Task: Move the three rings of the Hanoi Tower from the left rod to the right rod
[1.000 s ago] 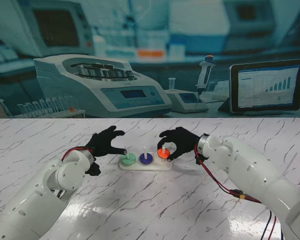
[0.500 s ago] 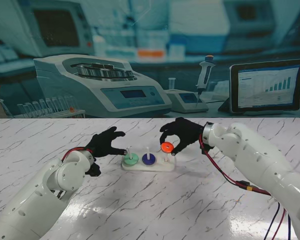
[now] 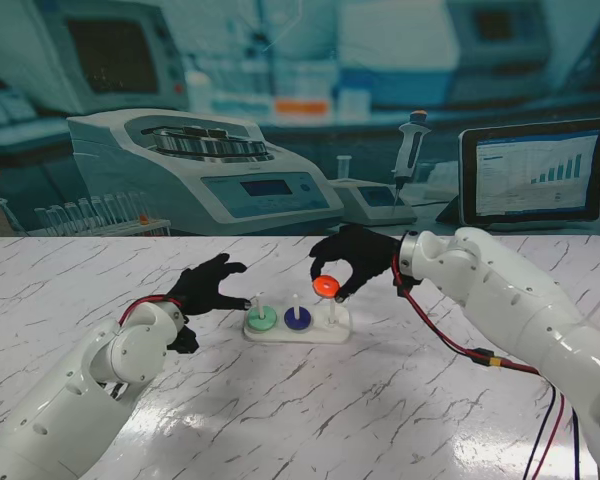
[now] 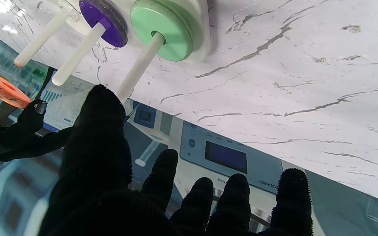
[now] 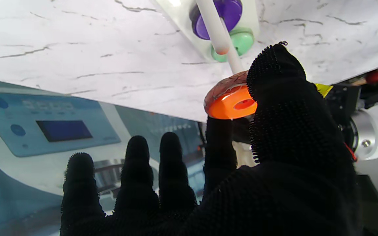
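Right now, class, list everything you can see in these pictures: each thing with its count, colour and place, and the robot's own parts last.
Table: one, white marble pattern, under everything.
Tower base: one, white, mid-table, three white rods.
Green ring: one, on the left rod.
Purple ring: one, on the middle rod.
Orange ring: one, held in the air above the right rod.
Right rod: one, white, bare.
Lab machine: one, white-grey, on the backdrop behind the table.
Pipette: one, on the backdrop.
Tablet screen: one, shows a chart, on the backdrop at right.
Left robot hand: one, black glove, fingers spread, at the left rod, holding nothing.
Right robot hand: one, black glove, pinching the orange ring.
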`<action>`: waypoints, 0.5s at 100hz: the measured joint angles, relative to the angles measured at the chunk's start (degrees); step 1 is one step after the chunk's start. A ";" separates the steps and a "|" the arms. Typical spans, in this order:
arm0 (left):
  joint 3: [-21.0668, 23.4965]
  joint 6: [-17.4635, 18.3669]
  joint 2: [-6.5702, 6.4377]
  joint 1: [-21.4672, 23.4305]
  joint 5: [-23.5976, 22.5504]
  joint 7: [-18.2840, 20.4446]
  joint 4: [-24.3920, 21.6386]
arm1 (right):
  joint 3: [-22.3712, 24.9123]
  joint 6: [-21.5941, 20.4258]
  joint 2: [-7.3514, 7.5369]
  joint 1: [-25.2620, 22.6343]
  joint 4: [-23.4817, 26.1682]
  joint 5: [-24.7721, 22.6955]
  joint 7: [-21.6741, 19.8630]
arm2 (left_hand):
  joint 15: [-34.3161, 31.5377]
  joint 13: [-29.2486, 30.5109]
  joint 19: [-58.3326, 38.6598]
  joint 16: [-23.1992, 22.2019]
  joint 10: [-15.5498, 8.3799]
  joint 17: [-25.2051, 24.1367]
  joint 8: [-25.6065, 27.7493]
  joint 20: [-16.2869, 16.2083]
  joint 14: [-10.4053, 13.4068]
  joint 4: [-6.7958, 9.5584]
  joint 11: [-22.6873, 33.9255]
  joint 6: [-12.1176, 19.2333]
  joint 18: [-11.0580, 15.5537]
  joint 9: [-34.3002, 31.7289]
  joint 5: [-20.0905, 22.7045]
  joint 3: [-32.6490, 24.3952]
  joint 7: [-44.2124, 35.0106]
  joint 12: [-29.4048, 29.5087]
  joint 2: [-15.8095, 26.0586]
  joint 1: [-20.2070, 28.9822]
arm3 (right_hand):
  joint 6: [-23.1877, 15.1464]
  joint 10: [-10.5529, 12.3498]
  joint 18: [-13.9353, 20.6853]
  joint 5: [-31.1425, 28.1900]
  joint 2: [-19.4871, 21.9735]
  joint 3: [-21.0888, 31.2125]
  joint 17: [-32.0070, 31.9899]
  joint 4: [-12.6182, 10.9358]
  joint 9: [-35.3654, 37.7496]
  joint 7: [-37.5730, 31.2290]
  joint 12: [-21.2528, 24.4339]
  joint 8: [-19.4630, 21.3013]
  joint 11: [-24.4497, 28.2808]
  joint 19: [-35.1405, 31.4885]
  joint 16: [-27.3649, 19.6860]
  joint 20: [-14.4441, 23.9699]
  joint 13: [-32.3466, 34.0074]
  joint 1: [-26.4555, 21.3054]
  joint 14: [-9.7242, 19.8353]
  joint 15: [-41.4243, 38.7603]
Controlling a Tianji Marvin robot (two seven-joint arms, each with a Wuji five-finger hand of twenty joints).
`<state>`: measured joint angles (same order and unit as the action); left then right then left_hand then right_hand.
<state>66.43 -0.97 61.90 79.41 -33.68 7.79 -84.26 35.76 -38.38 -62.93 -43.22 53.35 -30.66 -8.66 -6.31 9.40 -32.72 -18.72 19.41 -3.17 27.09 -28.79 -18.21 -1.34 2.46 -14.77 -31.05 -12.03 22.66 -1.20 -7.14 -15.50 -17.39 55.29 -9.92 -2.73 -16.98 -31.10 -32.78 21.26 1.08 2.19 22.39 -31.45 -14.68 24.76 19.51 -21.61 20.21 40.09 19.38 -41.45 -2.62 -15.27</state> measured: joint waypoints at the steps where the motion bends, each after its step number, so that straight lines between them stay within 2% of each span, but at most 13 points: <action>1: 0.06 0.00 0.00 0.04 -0.02 -0.03 -0.03 | -0.17 -0.03 -0.06 0.13 -0.08 0.04 0.04 | 0.00 0.00 0.00 0.00 0.00 0.00 0.00 0.00 0.00 0.00 0.00 0.00 0.00 0.00 0.00 0.00 0.00 0.00 0.00 0.00 | 0.00 0.01 0.00 0.00 0.00 0.00 0.00 0.00 0.00 0.00 0.00 0.00 0.00 0.00 0.00 0.00 0.01 0.00 0.00 0.00; 26: 1.80 -0.09 0.04 1.45 -1.04 -1.19 -0.95 | -5.14 -1.10 -2.31 3.52 -3.72 1.63 2.23 | 0.00 0.00 0.00 0.00 -0.01 0.00 0.00 0.00 0.00 0.00 0.00 0.08 0.00 0.00 0.45 0.00 -0.02 0.00 0.00 0.00 | 0.01 0.21 0.01 0.00 0.00 -0.16 0.00 0.00 0.01 -0.44 0.00 -0.02 -0.01 0.00 0.00 -0.02 0.03 -0.01 0.11 0.00; 35: 2.36 -0.23 0.05 1.88 -1.25 -1.57 -1.27 | -8.11 -1.47 -3.46 5.05 -6.26 1.44 4.44 | 0.00 0.00 0.00 0.00 -0.01 0.00 0.00 0.01 0.00 0.00 0.00 0.48 0.00 0.00 0.45 0.00 -0.02 0.00 0.00 0.00 | 0.01 0.27 0.01 0.00 0.00 -0.17 0.00 0.00 0.02 -0.45 0.00 -0.04 -0.01 0.00 0.00 -0.02 0.04 -0.01 0.13 0.00; 50: 3.10 -0.58 0.05 2.53 -1.80 -1.71 -1.78 | -10.52 -1.85 -5.44 6.51 -9.50 1.52 5.72 | 0.00 0.00 0.02 0.00 -0.01 0.00 0.00 0.01 0.00 0.00 0.00 0.48 0.00 0.00 0.46 0.00 -0.02 0.00 0.00 0.00 | 0.01 0.28 0.01 0.00 0.00 -0.17 0.00 0.00 0.03 -0.45 0.00 -0.06 -0.01 0.00 0.00 -0.02 0.05 -0.01 0.14 0.01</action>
<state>69.53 -1.56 61.95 81.93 -35.47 6.07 -86.04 25.24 -40.23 -68.36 -36.71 43.85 -29.14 -2.94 -6.31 9.40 -32.70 -18.72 19.40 -3.17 27.09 -28.78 -18.21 -1.34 2.46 -14.29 -31.05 -12.03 23.12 -1.20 -7.16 -15.50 -17.39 55.29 -9.91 -2.45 -16.97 -31.10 -32.78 21.09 1.08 2.19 22.43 -31.90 -14.68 24.70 19.51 -21.61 20.21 40.06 19.43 -41.46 -2.49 -15.27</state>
